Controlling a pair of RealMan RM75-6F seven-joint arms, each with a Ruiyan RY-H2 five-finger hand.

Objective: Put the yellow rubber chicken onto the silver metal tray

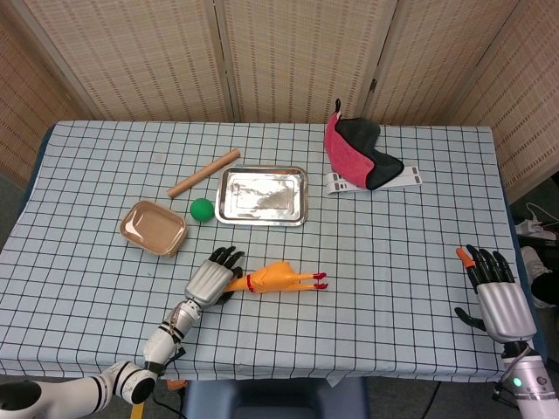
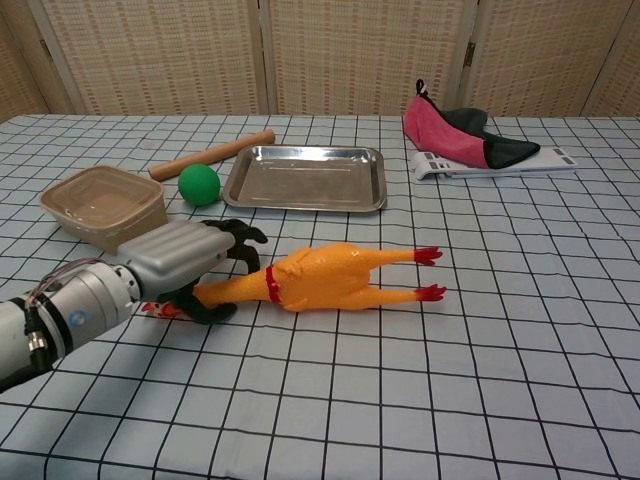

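Observation:
The yellow rubber chicken (image 1: 276,278) (image 2: 325,276) lies flat on the checked cloth near the front edge, red feet pointing right. My left hand (image 1: 212,278) (image 2: 185,263) lies over its head and neck, dark fingers curled around the neck, thumb under it. The chicken still rests on the table. The silver metal tray (image 1: 261,195) (image 2: 305,178) sits empty behind the chicken. My right hand (image 1: 496,292) hovers far right by the table edge, fingers spread, holding nothing; only the head view has it.
A green ball (image 1: 202,209) (image 2: 199,184) and a tan plastic bowl (image 1: 153,228) (image 2: 103,202) lie left of the tray. A wooden rolling pin (image 1: 203,173) (image 2: 211,154) lies behind them. A pink and black cloth (image 1: 356,157) (image 2: 466,134) sits at the back right.

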